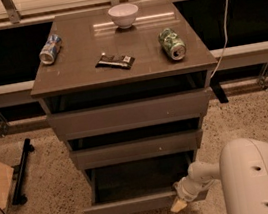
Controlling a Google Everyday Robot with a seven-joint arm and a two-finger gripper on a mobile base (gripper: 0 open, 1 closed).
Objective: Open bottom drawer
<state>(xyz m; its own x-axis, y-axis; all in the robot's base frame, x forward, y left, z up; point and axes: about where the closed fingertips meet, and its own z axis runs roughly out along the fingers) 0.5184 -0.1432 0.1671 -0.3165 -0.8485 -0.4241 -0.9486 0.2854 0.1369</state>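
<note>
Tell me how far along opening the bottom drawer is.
Partly done: the bottom drawer stands partly pulled out, its dark inside showing below the middle drawer. In hand: the gripper sits at the right end of the drawer's front. Left: much of the pull, then backing away.

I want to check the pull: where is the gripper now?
In the camera view the gripper is low and right of centre, at the right end of the front of the bottom drawer.
</note>
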